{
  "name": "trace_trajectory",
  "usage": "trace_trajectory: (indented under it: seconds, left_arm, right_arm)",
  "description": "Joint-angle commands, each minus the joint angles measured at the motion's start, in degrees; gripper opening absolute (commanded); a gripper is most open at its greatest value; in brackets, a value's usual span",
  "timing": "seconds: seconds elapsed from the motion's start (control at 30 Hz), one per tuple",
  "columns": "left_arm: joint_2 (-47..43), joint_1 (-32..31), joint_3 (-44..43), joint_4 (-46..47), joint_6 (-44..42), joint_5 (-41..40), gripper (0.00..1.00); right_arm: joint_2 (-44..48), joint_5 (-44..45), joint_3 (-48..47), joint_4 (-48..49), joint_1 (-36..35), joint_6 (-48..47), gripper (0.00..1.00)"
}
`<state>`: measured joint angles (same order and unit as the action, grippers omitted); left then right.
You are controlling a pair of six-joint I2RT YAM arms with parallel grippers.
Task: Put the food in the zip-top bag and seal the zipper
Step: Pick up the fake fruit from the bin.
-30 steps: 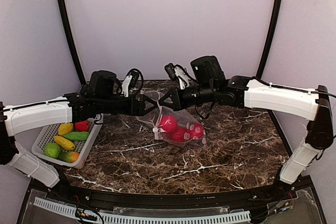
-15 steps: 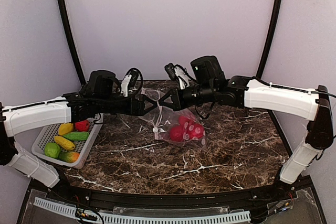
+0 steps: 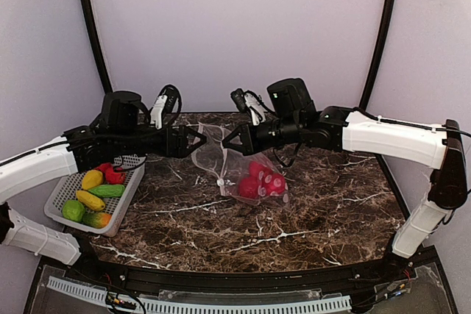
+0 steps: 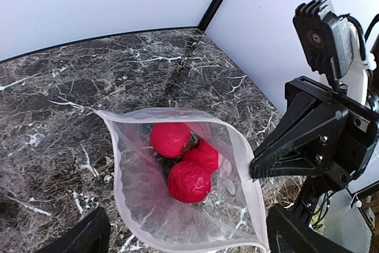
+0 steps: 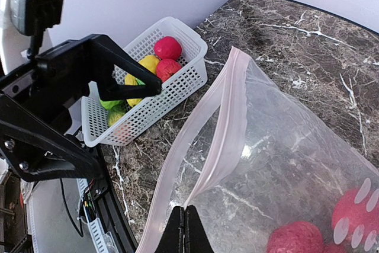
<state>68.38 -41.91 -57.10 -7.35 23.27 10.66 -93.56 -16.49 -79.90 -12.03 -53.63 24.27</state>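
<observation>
Plastic bag (image 3: 215, 157), clamped in the right gripper (image 3: 229, 140), had its mouth toward the left gripper (image 3: 197, 140), jaws apart, nearer the lower-left food (image 3: 90, 200).

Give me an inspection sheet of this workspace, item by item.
Surface: dark, white-veined marble table.
Job's things: zip-top bag open, three red food pieces inside; zipper unsealed; other food in the basket.
Clutter: white mesh basket at the table's left edge.
Grippers: left gripper open, apart from the bag; right gripper shut on the bag's rim.
Cables: black cable looped at the left wrist.
Surroundings: plain pale walls, black frame poles.
</observation>
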Motion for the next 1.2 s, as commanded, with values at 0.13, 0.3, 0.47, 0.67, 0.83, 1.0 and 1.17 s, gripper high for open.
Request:
trace_trajectory:
  seconds: [0.13,0.3,0.47,0.67,0.83,1.0,1.17]
  left_arm:
    - [-7.24,5.70,-2.93,-16.47,-4.01,-4.68,0.95]
    - [-8.91,20.37,-0.68,-21.71,-5.24,-1.95,0.95]
    - [-8.72,33.32,3.35,-22.17,-4.05,-2.14,0.98]
    - [-2.02,45.03,6.55,-20.74,-4.42,2.32,0.98]
    - [5.13,47.29,6.02,-20.18,-7.27,-1.41,0.98]
    - [11.64,48.70,4.64,-19.75,-8.91,-1.65,0.98]
    - [17.17,50.20,3.74,-18.72,-9.49,-1.02,0.99]
  right_arm:
    - [0.75,0.15,-0.55,1.74,-0.34,-0.67,0.00]
    - [0.96,0.11,-0.30,1.76,-0.34,-0.72,0.00]
    - [1.28,0.74,0.31,1.90,-0.34,-0.44,0.00]
    - [0.84,0.00,-0.77,1.84,-0.36,-0.23,0.00]
    - [0.84,0.38,-0.79,2.04,-0.34,-0.11,0.00]
    - [1.30,0.89,-0.32,1.66,-0.34,-0.08,0.00]
    - [2.34,1.76,0.50,1.58,-0.34,-0.10,0.00]
